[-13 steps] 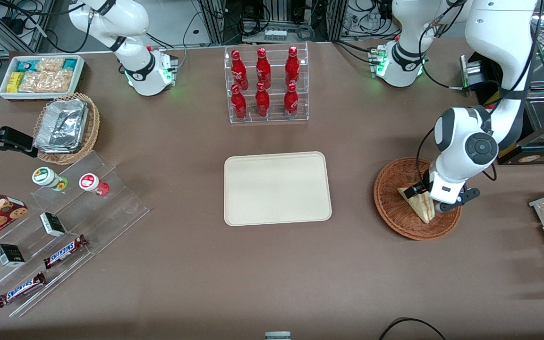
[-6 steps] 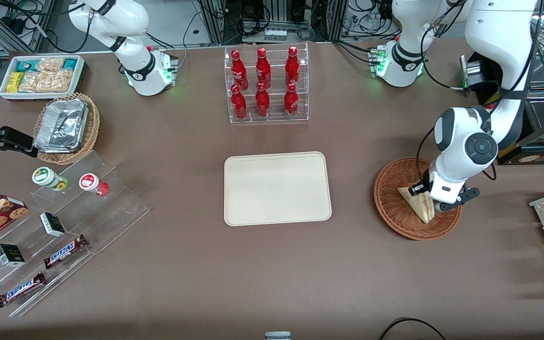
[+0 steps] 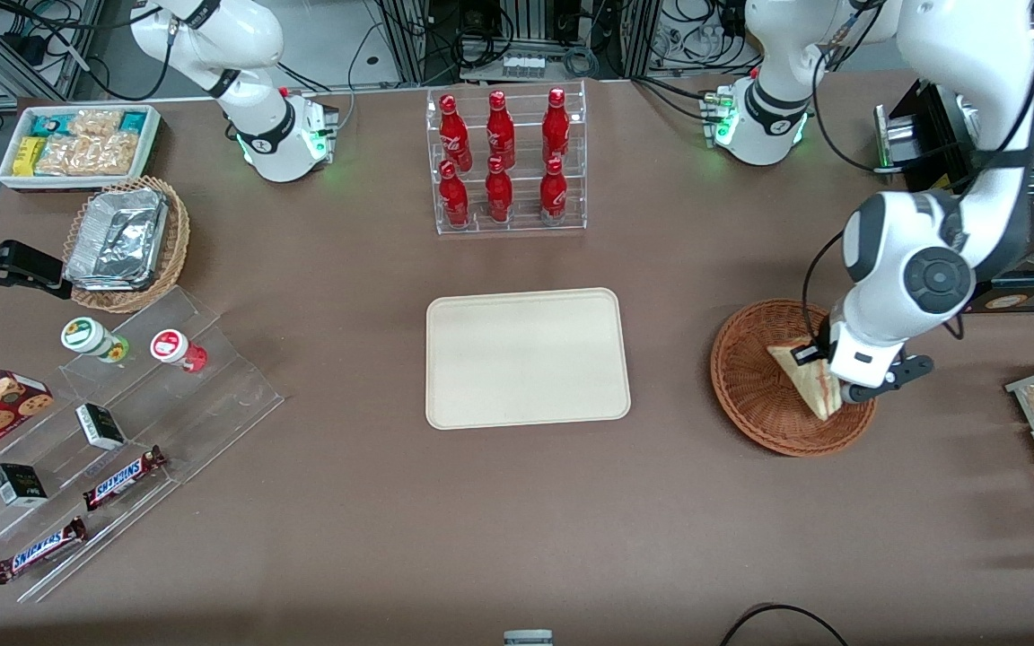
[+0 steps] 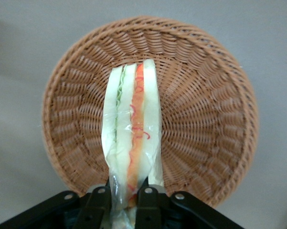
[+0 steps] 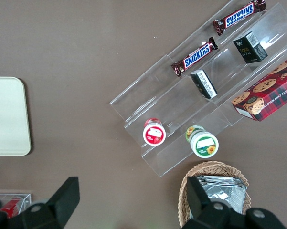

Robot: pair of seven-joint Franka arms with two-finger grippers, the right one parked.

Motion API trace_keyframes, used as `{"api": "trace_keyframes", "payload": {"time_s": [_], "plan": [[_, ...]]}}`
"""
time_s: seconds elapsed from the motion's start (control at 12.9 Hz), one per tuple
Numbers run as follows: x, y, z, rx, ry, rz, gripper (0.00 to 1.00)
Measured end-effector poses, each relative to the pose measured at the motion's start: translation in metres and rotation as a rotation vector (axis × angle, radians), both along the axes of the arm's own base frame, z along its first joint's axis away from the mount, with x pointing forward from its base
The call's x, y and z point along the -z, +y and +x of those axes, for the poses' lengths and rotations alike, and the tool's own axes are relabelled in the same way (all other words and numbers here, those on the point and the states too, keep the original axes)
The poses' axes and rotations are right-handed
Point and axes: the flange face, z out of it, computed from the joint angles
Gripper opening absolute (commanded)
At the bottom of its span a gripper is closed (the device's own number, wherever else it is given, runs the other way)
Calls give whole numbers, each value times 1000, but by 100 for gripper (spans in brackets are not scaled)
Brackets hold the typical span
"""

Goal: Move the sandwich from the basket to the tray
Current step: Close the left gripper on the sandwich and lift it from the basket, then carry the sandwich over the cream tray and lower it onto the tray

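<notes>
Gripper (image 4: 125,196): jaws clamped on sandwich (image 4: 132,138), lifted above basket (image 3: 750,395). Tray (image 3: 527,357): bare, well apart on bench (image 3: 517,520); nothing between. Bottle rack (image 3: 506,161) farther off.

The left arm reached down from its elbow, wrist pointed toward the table. Its gripper (image 4: 126,202) hung low over the working arm's end of the table, both black fingers (image 4: 146,200) pressed against a wrapped wedge pinched between them.
</notes>
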Motion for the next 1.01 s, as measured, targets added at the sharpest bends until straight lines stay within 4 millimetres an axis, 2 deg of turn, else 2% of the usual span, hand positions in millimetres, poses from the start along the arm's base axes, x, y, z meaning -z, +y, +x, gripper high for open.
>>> {"api": "trace_keyframes", "payload": {"time_s": [0.31, 0.54, 0.78, 1.01], "plan": [[-91, -49, 16, 72, 2, 16, 0], [-135, -109, 12, 158, -19, 13, 0], [-148, -172, 1, 244, -24, -13, 0], [-137, -225, -9, 305, -1, -68, 0]]}}
